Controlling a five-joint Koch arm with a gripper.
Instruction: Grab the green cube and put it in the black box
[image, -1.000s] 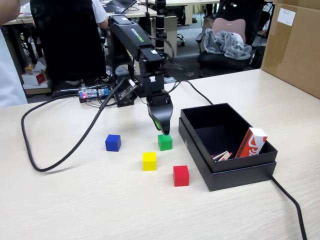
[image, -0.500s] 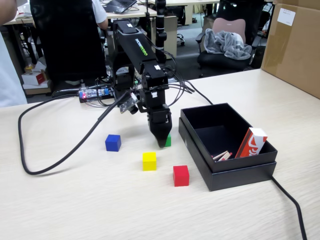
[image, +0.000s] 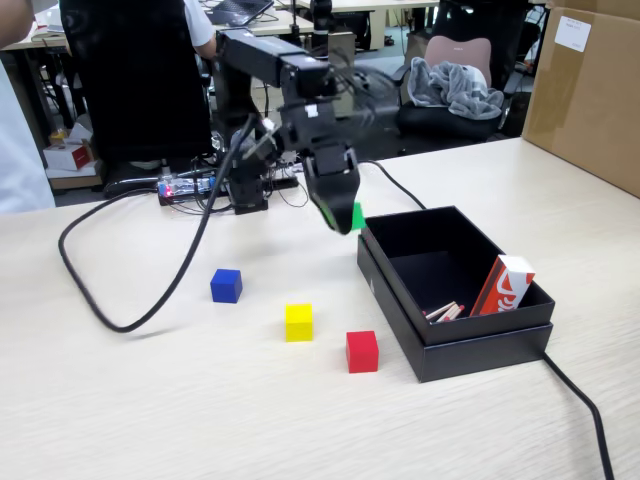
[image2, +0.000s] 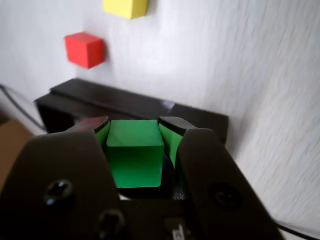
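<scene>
My gripper (image: 342, 218) hangs in the air just left of the black box's (image: 470, 352) far left corner in the fixed view, shut on the green cube (image: 357, 215). Only a sliver of the cube shows there, to the right of the jaws. In the wrist view the green cube (image2: 135, 150) fills the space between the two green-lined fingers of my gripper (image2: 134, 126), clear of the table. The black box (image2: 130, 105) lies just beyond the fingertips, with its rim below them.
Blue cube (image: 226, 285), yellow cube (image: 298, 322) and red cube (image: 362, 351) sit on the table left of the box. A red-and-white carton (image: 503, 285) and small sticks lie inside the box. A thick black cable (image: 110, 320) loops at left; a brown carton (image: 590, 90) stands at far right.
The gripper came down over the green cube, shut on it, and has lifted it up and to the right toward the black box. The cable loop shifted.
</scene>
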